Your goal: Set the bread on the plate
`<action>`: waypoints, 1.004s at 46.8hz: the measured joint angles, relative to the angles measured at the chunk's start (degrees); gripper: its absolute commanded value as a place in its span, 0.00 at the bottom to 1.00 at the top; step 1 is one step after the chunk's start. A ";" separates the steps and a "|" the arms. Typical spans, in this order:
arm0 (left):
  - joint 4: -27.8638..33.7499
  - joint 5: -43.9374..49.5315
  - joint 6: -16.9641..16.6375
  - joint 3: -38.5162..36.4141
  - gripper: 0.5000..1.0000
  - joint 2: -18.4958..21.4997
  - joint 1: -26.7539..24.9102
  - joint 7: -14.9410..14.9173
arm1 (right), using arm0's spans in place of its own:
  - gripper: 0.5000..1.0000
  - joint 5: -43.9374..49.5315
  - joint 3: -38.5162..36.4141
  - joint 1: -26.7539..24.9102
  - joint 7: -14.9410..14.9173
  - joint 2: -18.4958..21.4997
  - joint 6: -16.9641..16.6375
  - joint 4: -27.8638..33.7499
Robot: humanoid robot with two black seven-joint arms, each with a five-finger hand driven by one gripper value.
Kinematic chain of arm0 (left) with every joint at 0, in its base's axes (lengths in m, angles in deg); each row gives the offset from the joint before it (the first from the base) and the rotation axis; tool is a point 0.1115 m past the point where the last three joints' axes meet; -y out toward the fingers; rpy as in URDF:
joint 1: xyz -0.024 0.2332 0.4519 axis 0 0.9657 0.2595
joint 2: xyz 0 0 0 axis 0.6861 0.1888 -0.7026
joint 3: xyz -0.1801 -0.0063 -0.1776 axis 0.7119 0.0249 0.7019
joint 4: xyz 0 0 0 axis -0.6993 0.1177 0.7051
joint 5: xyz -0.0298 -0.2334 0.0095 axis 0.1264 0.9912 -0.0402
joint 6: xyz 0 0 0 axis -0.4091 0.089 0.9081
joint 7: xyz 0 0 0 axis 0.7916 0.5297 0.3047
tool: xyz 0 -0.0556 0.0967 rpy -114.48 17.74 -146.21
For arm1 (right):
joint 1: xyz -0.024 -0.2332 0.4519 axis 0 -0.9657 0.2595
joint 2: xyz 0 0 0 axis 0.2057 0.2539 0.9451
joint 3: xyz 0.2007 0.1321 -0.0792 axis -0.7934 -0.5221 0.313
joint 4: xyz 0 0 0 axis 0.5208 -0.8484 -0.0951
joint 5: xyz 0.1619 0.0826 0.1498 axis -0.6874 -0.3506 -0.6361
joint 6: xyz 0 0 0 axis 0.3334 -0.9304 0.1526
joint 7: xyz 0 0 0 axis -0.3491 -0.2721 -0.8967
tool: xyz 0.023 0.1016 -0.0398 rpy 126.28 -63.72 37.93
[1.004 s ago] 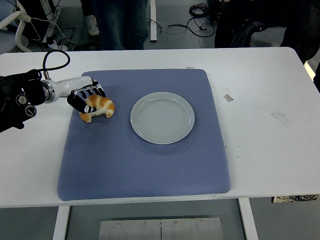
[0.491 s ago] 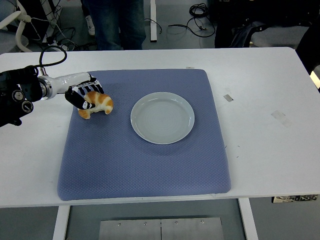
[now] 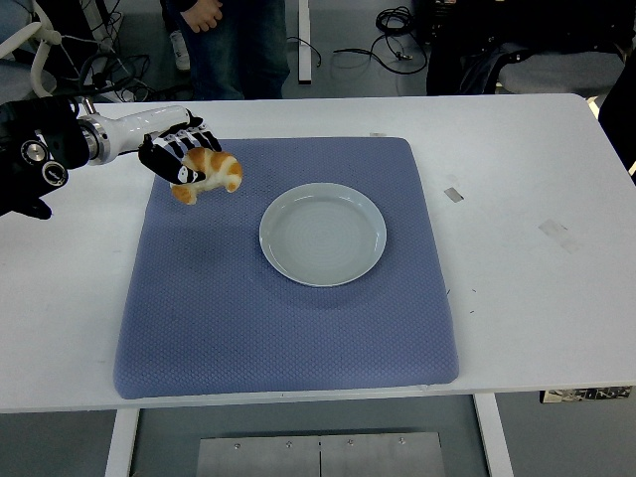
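**Bread gripped over the mat's far-left corner**

Head view: white tabletop (image 3: 517, 298) under blue mat (image 3: 288, 328), person standing beyond. Left hand (image 3: 179, 157) clenched around bread (image 3: 207, 174), left of empty plate (image 3: 322, 234), apart from it. Likely light, soft, crushable; best cradled gently around the middle, not pinched at the tips.
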 measured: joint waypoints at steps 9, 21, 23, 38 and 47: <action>0.05 0.66 0.08 -0.08 0.27 -2.44 -1.24 -0.04 | 1.00 0.00 0.00 -0.01 0.05 0.00 0.00 0.00; 0.02 0.61 0.03 -0.02 0.28 -7.27 -1.82 -0.01 | 1.00 0.00 0.00 0.00 0.02 0.00 0.00 0.00; 0.01 0.60 -0.03 -0.03 0.28 -8.35 -1.77 -0.01 | 1.00 0.00 0.00 0.01 0.01 0.00 0.00 0.00; -1.56 0.26 -0.27 -0.43 0.28 -13.84 -1.43 -0.09 | 1.00 0.00 0.00 0.00 0.03 0.00 0.00 0.00; -1.61 0.09 -0.27 -0.49 0.28 -14.13 -1.42 -0.15 | 1.00 0.00 0.00 0.00 0.00 0.00 0.00 0.00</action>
